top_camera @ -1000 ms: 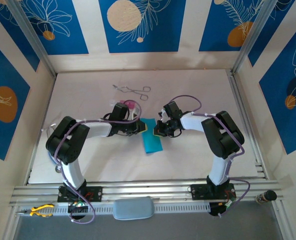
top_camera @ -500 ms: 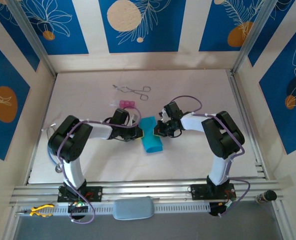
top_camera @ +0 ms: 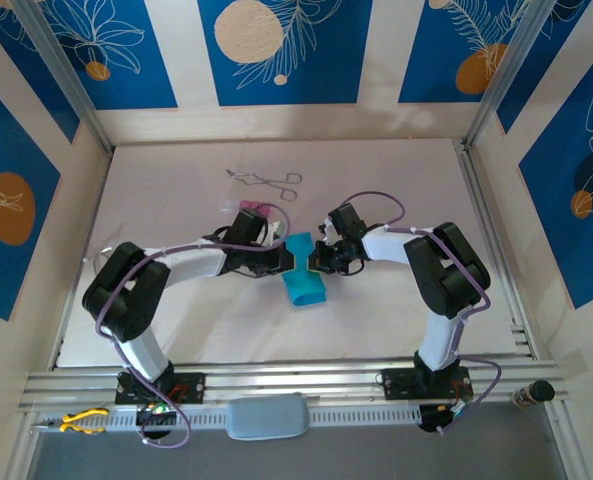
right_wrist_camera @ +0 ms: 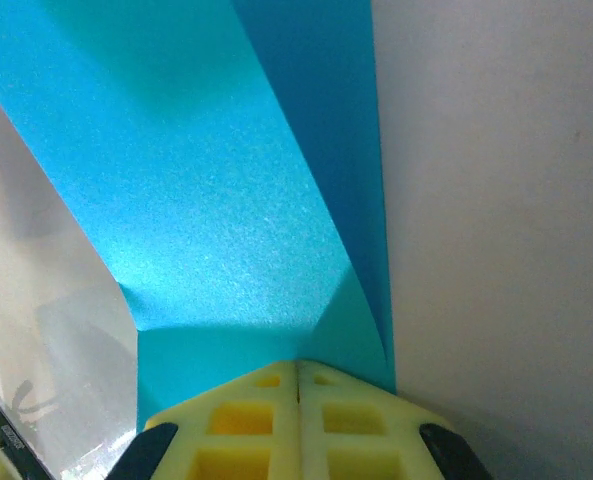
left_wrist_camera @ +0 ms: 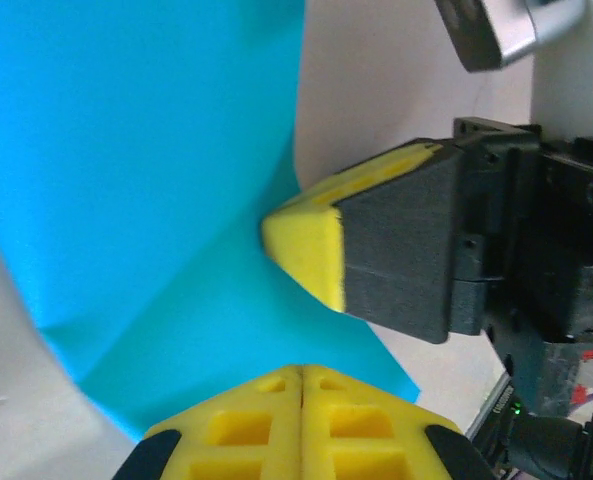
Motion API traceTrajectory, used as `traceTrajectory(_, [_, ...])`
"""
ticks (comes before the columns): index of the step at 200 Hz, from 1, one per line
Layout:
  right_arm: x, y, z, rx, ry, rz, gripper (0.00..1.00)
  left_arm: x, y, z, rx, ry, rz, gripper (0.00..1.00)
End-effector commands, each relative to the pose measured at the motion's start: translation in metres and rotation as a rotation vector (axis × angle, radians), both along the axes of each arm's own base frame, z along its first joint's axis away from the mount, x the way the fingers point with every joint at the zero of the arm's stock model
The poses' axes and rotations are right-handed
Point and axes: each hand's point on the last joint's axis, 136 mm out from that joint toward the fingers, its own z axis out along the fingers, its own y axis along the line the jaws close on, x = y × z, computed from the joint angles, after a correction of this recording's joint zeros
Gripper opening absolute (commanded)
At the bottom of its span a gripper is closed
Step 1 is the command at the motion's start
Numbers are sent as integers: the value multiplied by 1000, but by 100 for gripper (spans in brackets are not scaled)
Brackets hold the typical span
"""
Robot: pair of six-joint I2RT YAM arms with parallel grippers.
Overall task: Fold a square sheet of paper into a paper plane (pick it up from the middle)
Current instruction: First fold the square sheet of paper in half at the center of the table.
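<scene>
The square sheet of paper [top_camera: 303, 288], cyan-blue and partly folded, arches up off the white table between my two grippers. My left gripper [top_camera: 284, 262] is shut, its yellow fingertips pinching the sheet's left edge; in the left wrist view the paper [left_wrist_camera: 156, 150] spreads away from that gripper [left_wrist_camera: 301, 370]. My right gripper [top_camera: 316, 262] is shut on the opposite edge, and its yellow tip [left_wrist_camera: 298, 240] meets the sheet's border. In the right wrist view, creases in the paper [right_wrist_camera: 226, 200] run into the closed right gripper [right_wrist_camera: 297, 362].
Metal forceps [top_camera: 266, 181] lie at the back of the table. A small pink block [top_camera: 260, 211] sits just behind my left wrist. Aluminium rails run along the near edge, with yellow pliers [top_camera: 81, 422] and a grey pad [top_camera: 266, 417] on them.
The sheet has gone from lying flat as a strip to bulging upward between the grippers. My left arm has swung its elbow outward. The right arm has barely moved.
</scene>
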Motion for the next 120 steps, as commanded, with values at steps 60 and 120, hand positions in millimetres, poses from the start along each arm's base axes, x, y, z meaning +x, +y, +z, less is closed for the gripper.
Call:
traceTrajectory(60, [-33, -35, -44, -189, 134, -35, 0, -27, 18, -66, 137, 122, 20, 0])
traceTrajectory(120, [-33, -36, -45, -197, 134, -37, 0, -31, 24, -49, 140, 78, 7, 0])
